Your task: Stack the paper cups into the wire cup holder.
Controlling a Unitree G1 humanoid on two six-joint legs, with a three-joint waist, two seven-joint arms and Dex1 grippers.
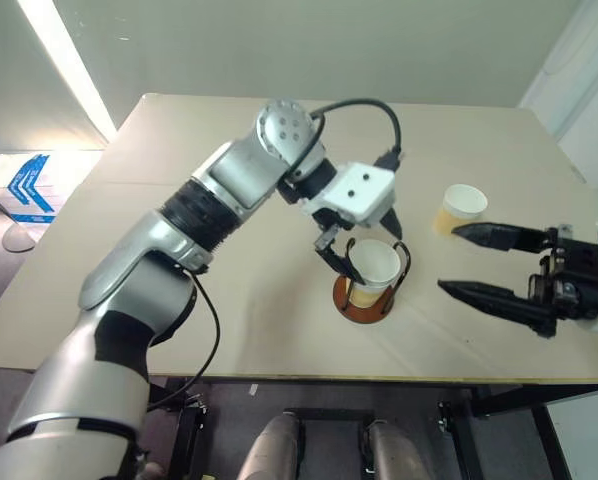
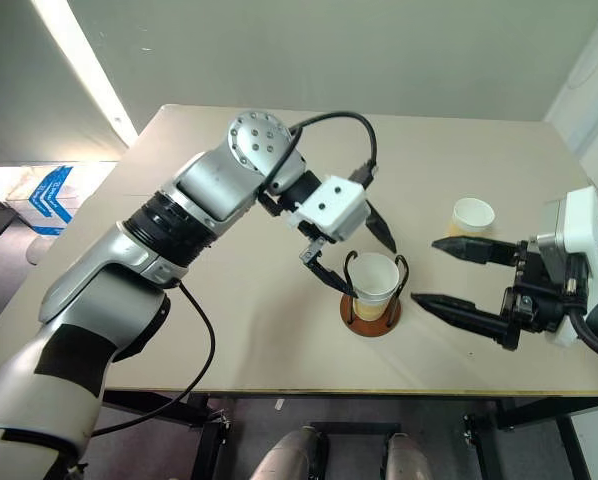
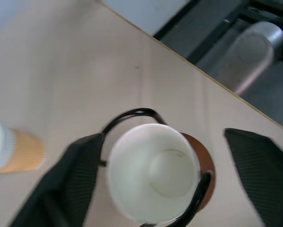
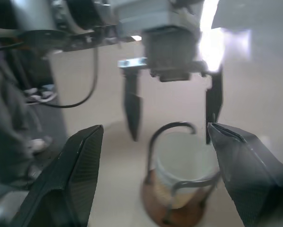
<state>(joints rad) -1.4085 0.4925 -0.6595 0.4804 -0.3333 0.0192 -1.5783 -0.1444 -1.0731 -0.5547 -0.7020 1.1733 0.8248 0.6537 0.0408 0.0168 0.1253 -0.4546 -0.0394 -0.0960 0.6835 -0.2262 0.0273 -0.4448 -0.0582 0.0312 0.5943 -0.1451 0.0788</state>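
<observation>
From my head views, the wire cup holder (image 1: 364,298) stands on the table (image 1: 229,260) with a paper cup (image 1: 376,265) seated upright inside it, mouth up, long axis vertical. My left tool (image 1: 364,240) hangs just above that cup, fingers spread to either side and gripping nothing. A second cup (image 1: 460,208) stands upright farther back, beyond my right tool (image 1: 464,260), which is open and empty, pointing level toward the holder. My left wrist view looks straight down the seated cup's white inside (image 3: 153,172), wire loops hugging it. My right wrist view shows it between the loops (image 4: 179,163), my fingers (image 4: 70,175) wide apart.
</observation>
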